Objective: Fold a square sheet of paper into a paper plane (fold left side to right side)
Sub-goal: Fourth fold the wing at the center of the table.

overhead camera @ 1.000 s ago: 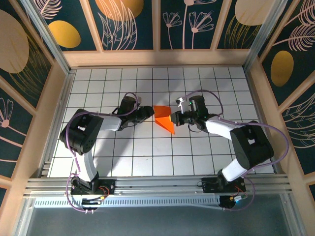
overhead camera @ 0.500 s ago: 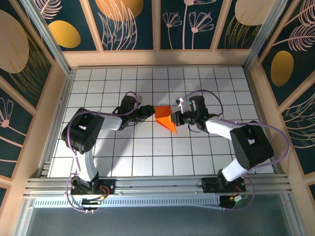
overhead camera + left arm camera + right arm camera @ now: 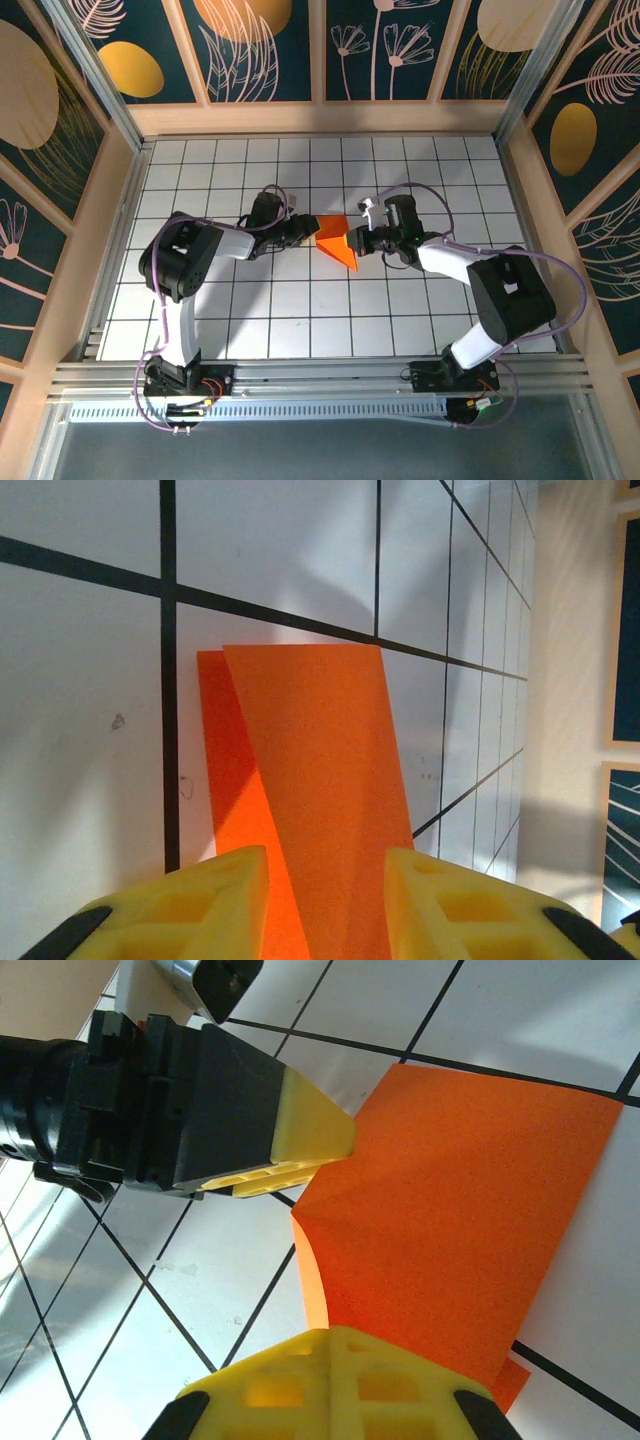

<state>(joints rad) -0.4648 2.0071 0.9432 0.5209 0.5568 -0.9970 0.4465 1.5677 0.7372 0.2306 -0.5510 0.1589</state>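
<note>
The square sheet of paper (image 3: 335, 245) is bright orange and lies folded over near the table's middle, one flap lifted off the tiles. In the left wrist view the paper (image 3: 310, 740) runs up between my two yellow fingers. My left gripper (image 3: 306, 229) (image 3: 325, 862) is at its left edge, jaws apart around the raised flap. From the right wrist view the paper (image 3: 460, 1200) bows upward, and the left gripper (image 3: 345, 1136) touches its left edge. My right gripper (image 3: 353, 241) (image 3: 335, 1338) is shut on the paper's near edge.
White grid table (image 3: 300, 320) is bounded by a wooden rim (image 3: 320, 118) at the back and side walls. Purple cables loop off both arms. The two grippers face each other less than one tile apart.
The left gripper slid right onto the paper's left edge and its jaws narrowed. The right gripper kept its hold without moving.
</note>
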